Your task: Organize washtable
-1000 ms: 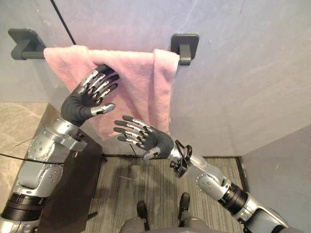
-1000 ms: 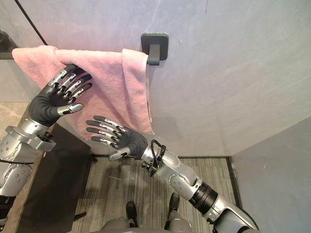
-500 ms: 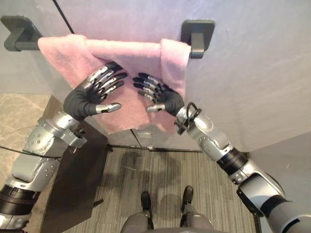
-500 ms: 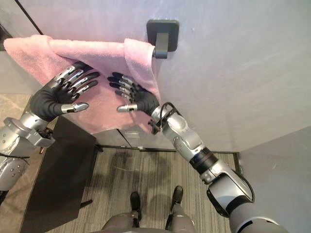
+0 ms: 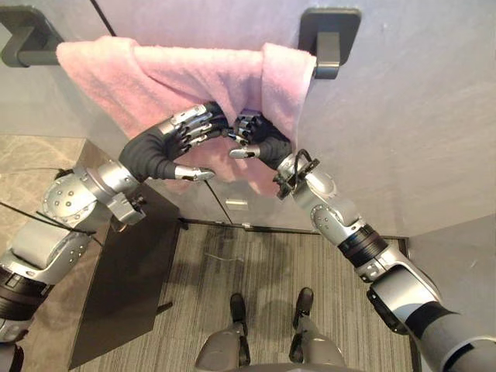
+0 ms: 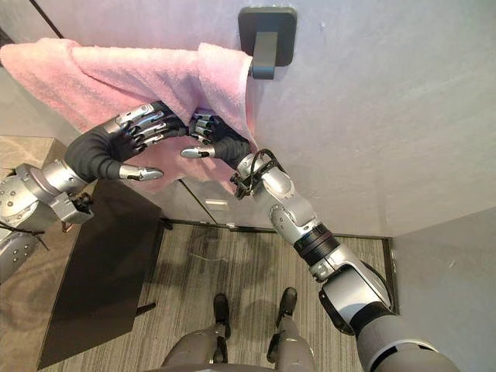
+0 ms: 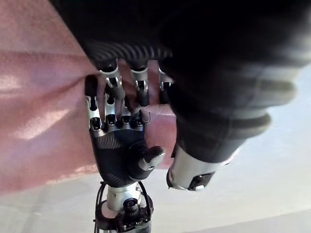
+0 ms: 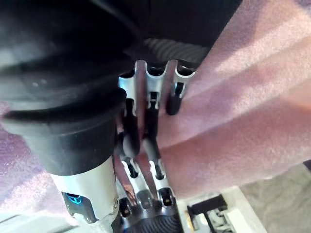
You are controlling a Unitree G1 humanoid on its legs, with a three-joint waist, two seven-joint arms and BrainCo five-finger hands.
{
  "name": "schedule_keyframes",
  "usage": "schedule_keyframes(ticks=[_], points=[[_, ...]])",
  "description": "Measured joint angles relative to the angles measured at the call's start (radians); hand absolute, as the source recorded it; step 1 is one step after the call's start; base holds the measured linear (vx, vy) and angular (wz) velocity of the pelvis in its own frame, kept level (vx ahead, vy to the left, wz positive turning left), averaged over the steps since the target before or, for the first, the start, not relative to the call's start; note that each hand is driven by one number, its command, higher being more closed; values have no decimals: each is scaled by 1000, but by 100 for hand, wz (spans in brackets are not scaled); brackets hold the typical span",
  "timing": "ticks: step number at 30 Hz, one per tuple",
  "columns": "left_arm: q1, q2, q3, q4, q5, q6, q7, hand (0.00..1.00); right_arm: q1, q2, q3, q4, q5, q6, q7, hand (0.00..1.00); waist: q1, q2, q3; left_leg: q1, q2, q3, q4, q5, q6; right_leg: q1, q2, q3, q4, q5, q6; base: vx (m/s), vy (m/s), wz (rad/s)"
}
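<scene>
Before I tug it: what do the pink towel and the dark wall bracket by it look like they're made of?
Pink towel: soft terry-type cloth, probably cotton; it has a fuzzy nap and hangs in loose folds. Bracket: dark grey, matte and smooth, a squared block; it could be coated metal or plastic, and the look doesn't settle which.

Light: we find it soft and even on the wall (image 5: 411,132) | Floor (image 5: 256,263): dimmer | Wrist views: we log bright streaks across the towel (image 7: 39,121).

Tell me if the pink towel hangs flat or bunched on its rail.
Bunched. The pink towel drapes over the rail in diagonal creases, its end by the right bracket doubled over.
</scene>
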Motion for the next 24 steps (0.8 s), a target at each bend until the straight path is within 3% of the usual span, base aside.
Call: schedule_keyframes(ticks=[5,15,24], points=[[2,0,26,28,19,-16,1,0,4,-24,0,-40,-11,19,5,0,-1,0,0,-1,0,1,2,0,-1,0,0,1,0,0,0,67,16,0],[120,22,234,194,89,-15,0,0,74,-158,-34,-112,-12,15,68,0,1,-2,9,-8,0,-14,15,-1,-1,0,-1,8,0,1,0,60,15,1],[122,45,295,311,97,-13,2,0,96,-251,-57,-119,-12,-5,72,0,19,-6,37,-24,-1,-40,35,-1,1,-1,-1,8,0,1,-1,19,8,4]])
